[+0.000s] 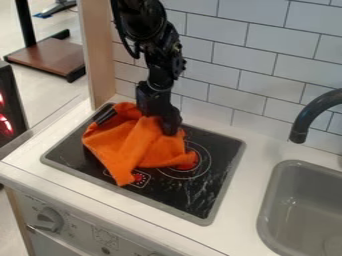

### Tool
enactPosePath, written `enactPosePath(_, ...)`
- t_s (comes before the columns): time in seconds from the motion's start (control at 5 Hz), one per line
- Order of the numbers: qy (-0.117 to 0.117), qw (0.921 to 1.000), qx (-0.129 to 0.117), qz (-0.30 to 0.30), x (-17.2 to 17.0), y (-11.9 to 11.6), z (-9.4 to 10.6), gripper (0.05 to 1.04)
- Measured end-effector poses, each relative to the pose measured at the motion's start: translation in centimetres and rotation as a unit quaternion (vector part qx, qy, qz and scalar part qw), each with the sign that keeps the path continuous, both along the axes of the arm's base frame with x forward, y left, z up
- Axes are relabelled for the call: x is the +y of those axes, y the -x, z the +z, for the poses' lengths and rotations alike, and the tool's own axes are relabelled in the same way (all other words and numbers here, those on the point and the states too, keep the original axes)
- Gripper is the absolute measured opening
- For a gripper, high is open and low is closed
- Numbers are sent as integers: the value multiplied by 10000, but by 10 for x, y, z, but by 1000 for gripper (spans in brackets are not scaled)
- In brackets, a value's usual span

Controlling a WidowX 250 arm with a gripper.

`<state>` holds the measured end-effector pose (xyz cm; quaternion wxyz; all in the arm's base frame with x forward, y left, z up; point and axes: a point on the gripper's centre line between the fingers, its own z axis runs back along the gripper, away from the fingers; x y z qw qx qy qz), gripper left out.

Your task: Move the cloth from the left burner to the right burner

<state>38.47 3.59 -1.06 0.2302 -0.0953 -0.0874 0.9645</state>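
Black stovetop point(223, 148) bears the orange cloth point(133, 145), gripper point(168, 125) at its rear, likely for carrying (whether gripping, I cannot tell).

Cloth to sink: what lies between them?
In the camera view, the uncovered part of the right burner, the stovetop's right edge, then a strip of white counter.

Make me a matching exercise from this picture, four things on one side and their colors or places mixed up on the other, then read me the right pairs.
Things:
1. Cloth
2. Sink
3. Faucet
4. Gripper

Descriptions:
A. Dark and curved, with its end over the counter's right side
B. Black, at the cloth's upper right part
C. Orange, draped over the stovetop
D. Gray basin

Pairs: 1-C, 2-D, 3-A, 4-B
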Motion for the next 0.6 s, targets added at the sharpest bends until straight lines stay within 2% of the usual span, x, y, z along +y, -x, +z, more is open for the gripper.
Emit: enactPosePath(0.6,323,9947,422,-876,-51,78,-1,1000)
